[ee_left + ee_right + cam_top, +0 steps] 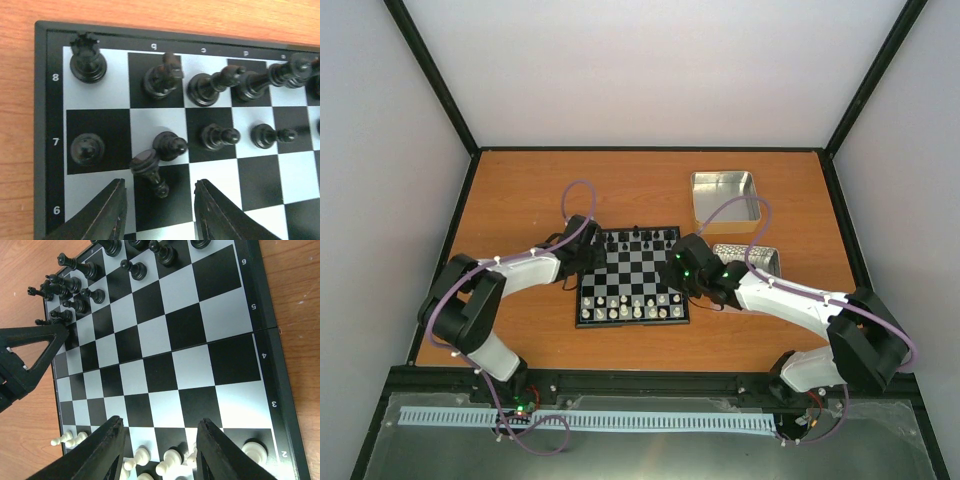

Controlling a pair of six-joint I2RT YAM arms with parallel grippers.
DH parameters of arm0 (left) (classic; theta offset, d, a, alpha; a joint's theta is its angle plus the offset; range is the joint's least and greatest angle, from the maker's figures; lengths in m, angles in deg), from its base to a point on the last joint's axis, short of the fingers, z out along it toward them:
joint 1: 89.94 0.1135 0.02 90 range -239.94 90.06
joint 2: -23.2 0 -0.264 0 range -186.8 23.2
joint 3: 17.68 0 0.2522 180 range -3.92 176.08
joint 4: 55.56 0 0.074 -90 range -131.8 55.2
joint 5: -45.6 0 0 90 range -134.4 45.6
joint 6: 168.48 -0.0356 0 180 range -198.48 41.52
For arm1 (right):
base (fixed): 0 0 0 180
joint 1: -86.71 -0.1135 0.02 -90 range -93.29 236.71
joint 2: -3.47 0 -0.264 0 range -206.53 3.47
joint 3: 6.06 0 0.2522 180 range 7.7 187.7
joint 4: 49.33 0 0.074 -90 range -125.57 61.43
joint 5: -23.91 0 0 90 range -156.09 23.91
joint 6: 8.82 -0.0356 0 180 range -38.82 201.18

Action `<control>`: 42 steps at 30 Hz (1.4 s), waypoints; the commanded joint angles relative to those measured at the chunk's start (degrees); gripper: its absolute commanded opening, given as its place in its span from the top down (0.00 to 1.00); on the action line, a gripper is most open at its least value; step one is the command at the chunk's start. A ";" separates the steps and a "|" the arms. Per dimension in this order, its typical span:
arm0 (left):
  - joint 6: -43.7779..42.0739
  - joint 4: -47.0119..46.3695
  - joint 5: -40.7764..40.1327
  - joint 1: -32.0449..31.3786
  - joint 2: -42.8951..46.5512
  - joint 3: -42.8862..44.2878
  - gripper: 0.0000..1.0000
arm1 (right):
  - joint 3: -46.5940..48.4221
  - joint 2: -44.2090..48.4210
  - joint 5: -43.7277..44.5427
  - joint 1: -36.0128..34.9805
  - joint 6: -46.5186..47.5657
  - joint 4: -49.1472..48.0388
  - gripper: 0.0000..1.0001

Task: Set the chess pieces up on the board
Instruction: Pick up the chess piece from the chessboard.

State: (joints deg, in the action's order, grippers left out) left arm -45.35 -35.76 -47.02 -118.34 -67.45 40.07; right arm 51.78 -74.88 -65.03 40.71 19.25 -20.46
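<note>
Over the orange-brown bench (520,190) the left pincer (160,187) gapes empty, a toppled black piece (148,169) lying just ahead of its tips near the far left corner of the board (638,275), the other black chess pieces (215,87) ranked along that far edge, while the right pincer (161,422) hangs open above white pieces (170,460) at the near edge.

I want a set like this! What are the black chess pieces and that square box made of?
The black chess pieces look like glossy moulded plastic: light glints off their smooth curves. The square box looks like thin shiny metal, probably a tin: silvery, reflective walls.
</note>
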 commanded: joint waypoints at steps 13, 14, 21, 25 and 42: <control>4.46 3.79 -5.89 -0.40 -5.86 3.28 0.73 | -1.77 1.86 1.70 0.21 -0.74 -1.24 0.59; 4.49 4.39 -6.12 -0.42 -5.83 3.27 0.74 | -1.80 1.92 1.81 0.21 -0.79 -1.23 0.59; 3.58 8.11 -6.32 -0.51 -5.32 2.90 0.78 | -1.88 2.43 2.37 0.21 -1.09 -1.23 0.60; 3.03 8.04 -4.72 -0.51 -3.66 1.88 0.79 | -1.87 2.41 2.33 0.21 -1.17 -1.31 0.60; 1.94 6.95 -2.85 -0.51 -5.24 3.06 0.79 | -2.41 3.16 2.29 0.19 -1.36 -1.40 0.61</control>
State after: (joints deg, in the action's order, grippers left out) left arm -42.67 -32.37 -49.97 -118.63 -70.05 42.67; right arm 50.22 -73.13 -64.48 40.71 18.33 -21.33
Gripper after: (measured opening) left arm 0.215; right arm 0.389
